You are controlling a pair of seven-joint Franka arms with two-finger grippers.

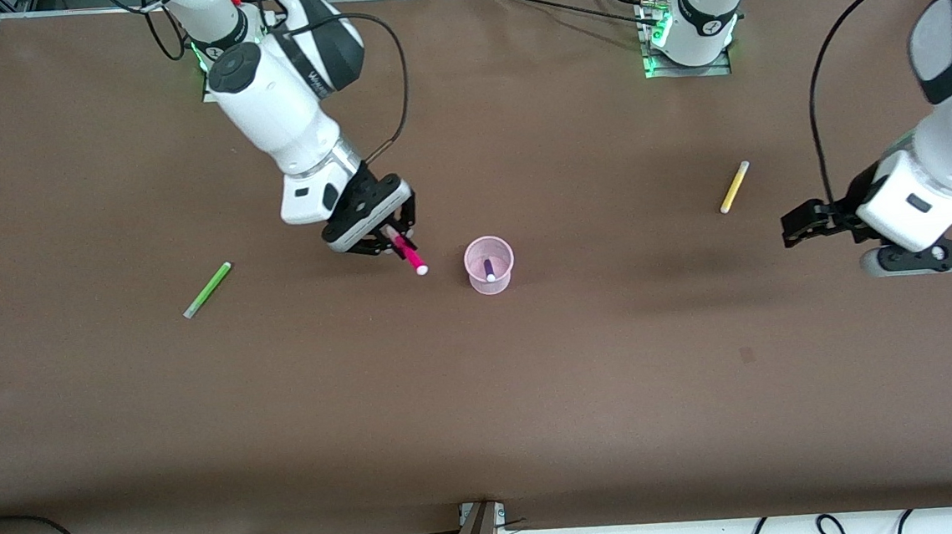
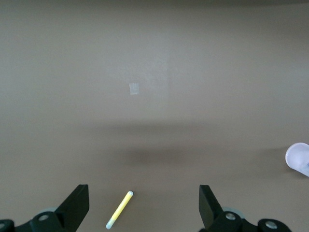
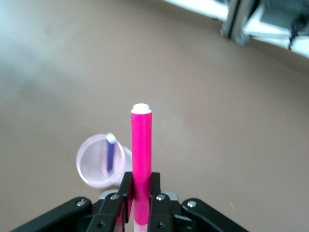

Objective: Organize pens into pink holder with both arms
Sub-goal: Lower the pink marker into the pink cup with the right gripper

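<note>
Nearest the camera stands the pink cup, small, round and see-through, with the purple pen already leaning inside. Just beside it the right gripper pinches the pink pen; I'd tip it upright over the rim before letting go. Over the table's end the left gripper waits, spread wide, near the yellow pen; the green pen lies untouched.

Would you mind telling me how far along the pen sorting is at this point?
Done: the purple pen stands in the holder. In hand: the right gripper is shut on the pink pen beside the holder. Left: the green pen and yellow pen lie on the table; the left gripper waits open over the yellow one.
</note>
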